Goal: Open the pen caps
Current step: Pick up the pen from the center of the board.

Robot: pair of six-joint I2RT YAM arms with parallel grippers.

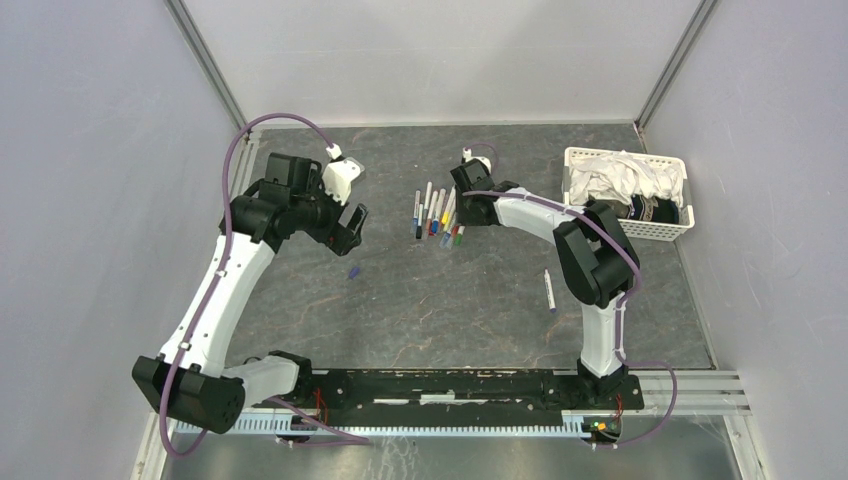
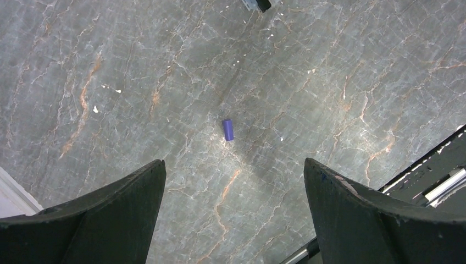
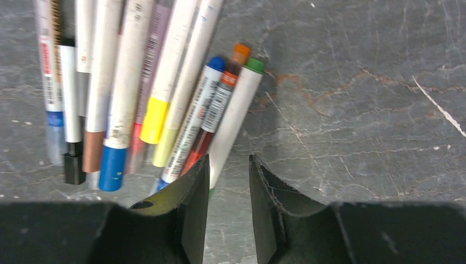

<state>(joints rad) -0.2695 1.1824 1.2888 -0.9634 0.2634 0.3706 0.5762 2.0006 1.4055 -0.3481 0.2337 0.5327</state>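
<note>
Right wrist view puts your right tool, fingers narrowly apart and clamping nothing, at the green-ended pen, outermost of the pens on the bench. Next, I judge, close on that barrel. Your left tool hangs spread wide above a loose purple cap.

I find a laboratory robot test cell. Plain grey wall panels set in aluminium posts enclose my stone-patterned surface. A slotted mounting rail runs well behind my right hand.
</note>
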